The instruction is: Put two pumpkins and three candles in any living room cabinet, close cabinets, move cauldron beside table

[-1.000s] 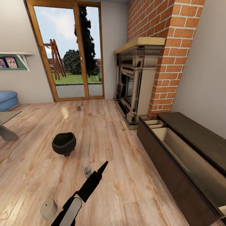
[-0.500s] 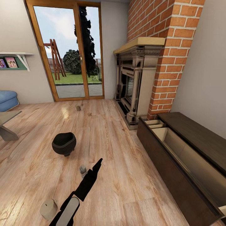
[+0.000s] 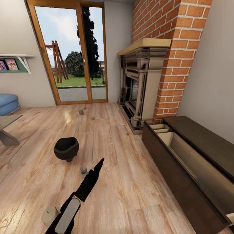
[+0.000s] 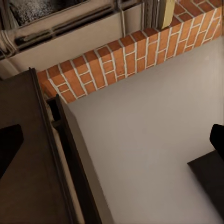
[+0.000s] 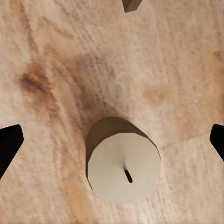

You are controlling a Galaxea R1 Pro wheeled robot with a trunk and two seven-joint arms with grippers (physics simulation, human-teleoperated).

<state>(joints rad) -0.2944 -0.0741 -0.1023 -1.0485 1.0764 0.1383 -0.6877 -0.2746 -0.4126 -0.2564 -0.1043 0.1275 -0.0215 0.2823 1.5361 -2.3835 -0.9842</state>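
A black cauldron [image 3: 66, 149] stands on the wood floor. One beige candle [image 3: 48, 215] sits at the near left, partly behind my left arm. A second candle [image 3: 83, 169] is far off by the glass door. In the right wrist view the open right gripper [image 5: 112, 140] hangs over an upright candle [image 5: 123, 168]. The left gripper [image 4: 114, 142] is open and empty, facing the dark cabinet [image 4: 28, 177]. The cabinet [image 3: 175, 169] has its long drawer pulled out. The pumpkins are out of view.
The glass table's corner [image 3: 8, 125] juts in at the left edge, with a blue sofa [image 3: 7, 103] behind it. The ornate fireplace [image 3: 143, 87] and brick chimney [image 3: 169, 65] stand just beyond the cabinet. Open floor lies between the cauldron and the cabinet.
My left arm has swung left and its tip has moved a little farther out, covering more of the near candle. The cauldron, cabinet and camera have stayed put.
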